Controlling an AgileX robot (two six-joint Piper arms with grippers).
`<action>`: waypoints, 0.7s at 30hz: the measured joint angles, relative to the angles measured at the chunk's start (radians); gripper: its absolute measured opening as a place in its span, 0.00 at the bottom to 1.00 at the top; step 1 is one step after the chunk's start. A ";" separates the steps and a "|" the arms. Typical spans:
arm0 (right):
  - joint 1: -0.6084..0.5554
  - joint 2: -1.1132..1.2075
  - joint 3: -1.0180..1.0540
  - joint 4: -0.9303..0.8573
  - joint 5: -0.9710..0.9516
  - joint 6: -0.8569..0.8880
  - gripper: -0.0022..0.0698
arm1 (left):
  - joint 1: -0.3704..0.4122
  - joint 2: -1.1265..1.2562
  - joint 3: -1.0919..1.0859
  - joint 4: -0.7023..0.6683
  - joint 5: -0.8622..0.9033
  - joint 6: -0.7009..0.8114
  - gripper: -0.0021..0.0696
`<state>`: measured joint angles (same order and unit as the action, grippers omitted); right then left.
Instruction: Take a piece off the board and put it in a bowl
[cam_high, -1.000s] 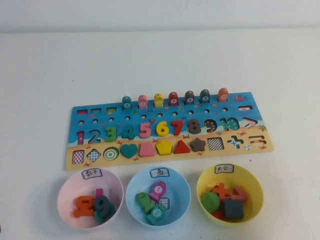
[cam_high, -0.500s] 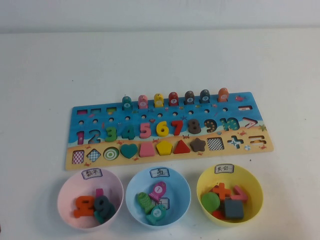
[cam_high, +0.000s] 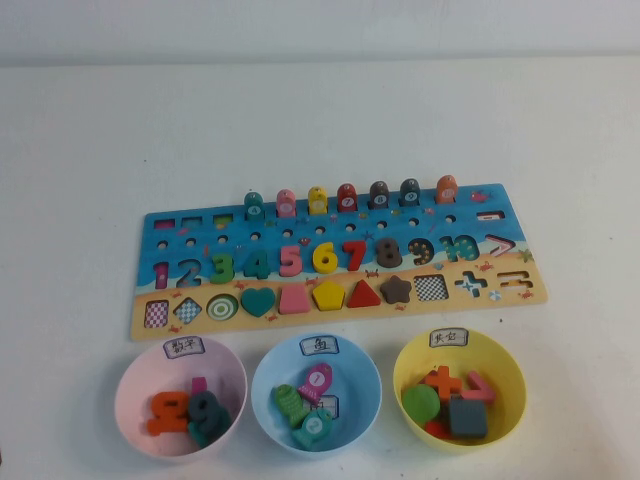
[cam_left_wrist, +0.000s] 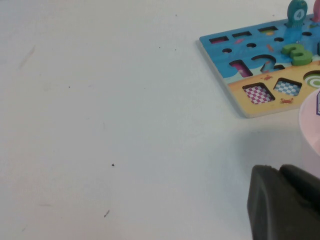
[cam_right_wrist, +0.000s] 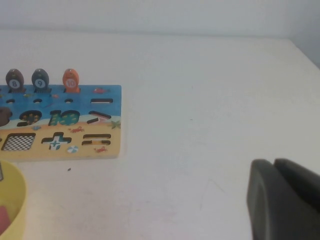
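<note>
The dark slate-grey "9" lies in the pale pink bowl, on top of an orange numeral and beside a small pink one. The bowl stands front left and carries a white label at its far rim. The board lies behind the bowls. Its "9" place shows as a dark printed recess, also in the right wrist view. My left gripper is shut and empty, low over bare table left of the pink bowl. My right gripper is shut and empty, right of the board. Neither gripper shows in the high view.
A light-blue bowl with fish pieces stands front centre. A yellow bowl with signs and a dark square block stands front right. Fish pegs stand along the board's far edge. White table stretches behind and to both sides.
</note>
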<state>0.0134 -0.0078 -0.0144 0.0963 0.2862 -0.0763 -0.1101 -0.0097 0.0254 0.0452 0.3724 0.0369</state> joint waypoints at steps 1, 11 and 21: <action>0.000 0.000 0.000 0.000 0.000 0.000 0.01 | 0.000 0.000 0.000 0.000 0.000 0.000 0.02; 0.044 0.000 0.035 -0.008 -0.004 0.000 0.01 | 0.000 0.000 0.000 0.000 0.000 0.000 0.02; 0.050 -0.002 0.040 -0.005 0.076 0.000 0.01 | 0.000 0.000 0.000 0.000 0.000 0.000 0.02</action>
<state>0.0635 -0.0100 0.0255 0.0914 0.3617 -0.0763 -0.1101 -0.0097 0.0254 0.0452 0.3724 0.0369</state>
